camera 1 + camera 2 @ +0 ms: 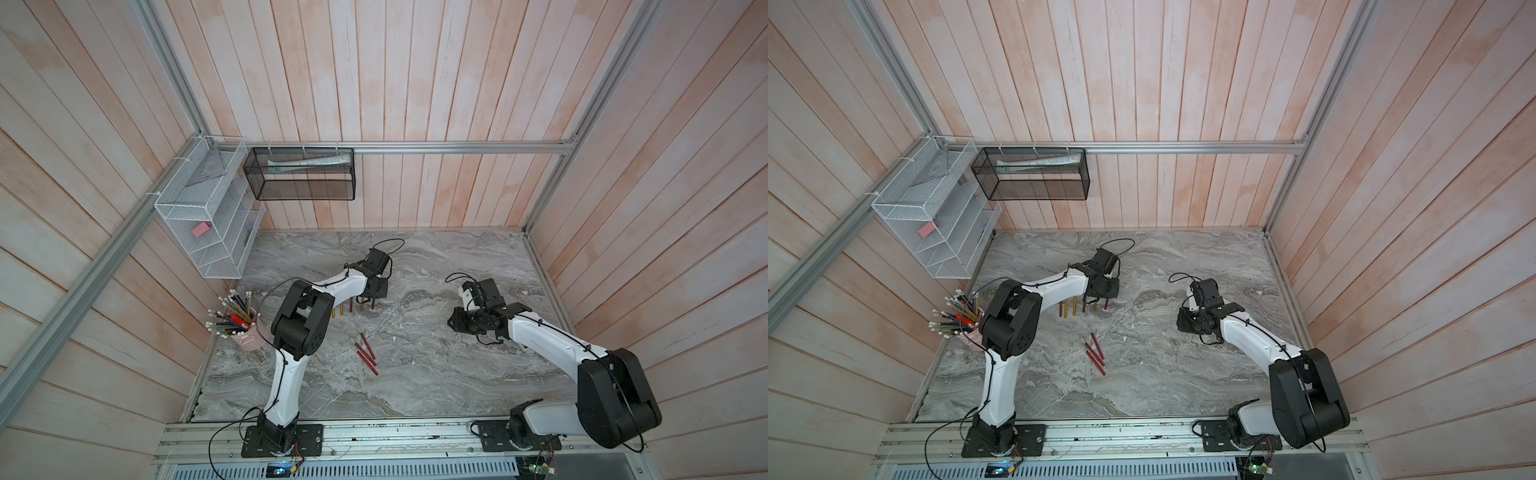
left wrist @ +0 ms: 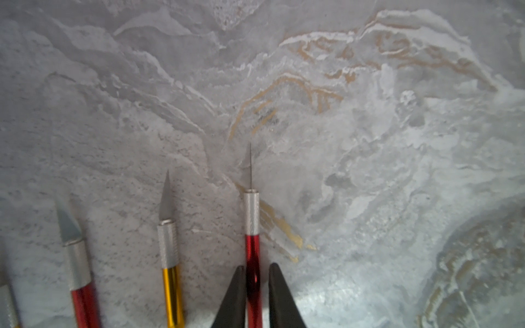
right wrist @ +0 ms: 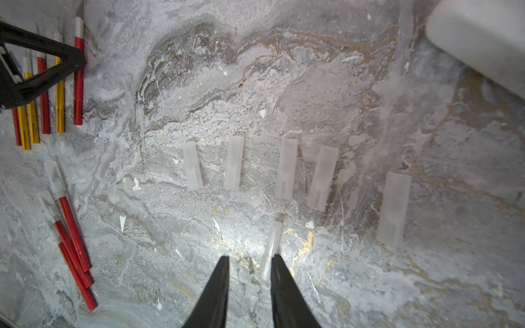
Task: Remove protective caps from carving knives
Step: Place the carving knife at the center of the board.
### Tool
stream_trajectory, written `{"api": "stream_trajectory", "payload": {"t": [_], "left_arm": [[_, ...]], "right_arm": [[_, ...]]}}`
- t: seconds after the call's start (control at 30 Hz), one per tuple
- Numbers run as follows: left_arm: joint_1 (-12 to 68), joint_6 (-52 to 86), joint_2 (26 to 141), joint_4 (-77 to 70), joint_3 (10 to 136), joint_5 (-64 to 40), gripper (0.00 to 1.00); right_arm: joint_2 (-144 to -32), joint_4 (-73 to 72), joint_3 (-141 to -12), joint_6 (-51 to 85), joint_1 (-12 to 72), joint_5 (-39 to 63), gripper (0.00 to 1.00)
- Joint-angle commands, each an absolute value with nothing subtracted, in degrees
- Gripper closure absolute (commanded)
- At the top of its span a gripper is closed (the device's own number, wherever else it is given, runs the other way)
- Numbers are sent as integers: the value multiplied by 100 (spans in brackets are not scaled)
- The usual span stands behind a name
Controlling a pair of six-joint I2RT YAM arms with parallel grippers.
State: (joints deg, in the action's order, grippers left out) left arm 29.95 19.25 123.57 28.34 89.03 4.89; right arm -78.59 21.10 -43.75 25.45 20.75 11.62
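The left arm (image 1: 286, 374) rises from its base, bends sharply at the elbow and reaches forward toward the middle, with its wrist tipped down. The left end effector (image 2: 257, 268) points downward, its two black fingers (image 2: 235, 295) only a little apart. The right arm (image 1: 548, 340) stretches forward and inward from its base, the forearm low. The right end effector (image 3: 250, 259) also points down, its fingers (image 3: 216, 295) clearly apart.
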Motion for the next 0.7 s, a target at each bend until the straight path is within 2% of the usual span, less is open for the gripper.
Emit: {"api": "stream_trajectory", "payload": {"t": [0.0, 0.47, 0.67], "left_arm": [[2962, 1914, 12545, 2954, 8943, 546, 82], [2971, 1968, 11653, 3164, 8935, 650, 77], [3030, 2128, 10911, 3161, 8473, 659, 76]], "right_arm": [[-7796, 2198, -4404, 2592, 2101, 1116, 72], [-7796, 2162, -4395, 2650, 2109, 1222, 71], [-7852, 2153, -4486, 2663, 2241, 1213, 71]]}}
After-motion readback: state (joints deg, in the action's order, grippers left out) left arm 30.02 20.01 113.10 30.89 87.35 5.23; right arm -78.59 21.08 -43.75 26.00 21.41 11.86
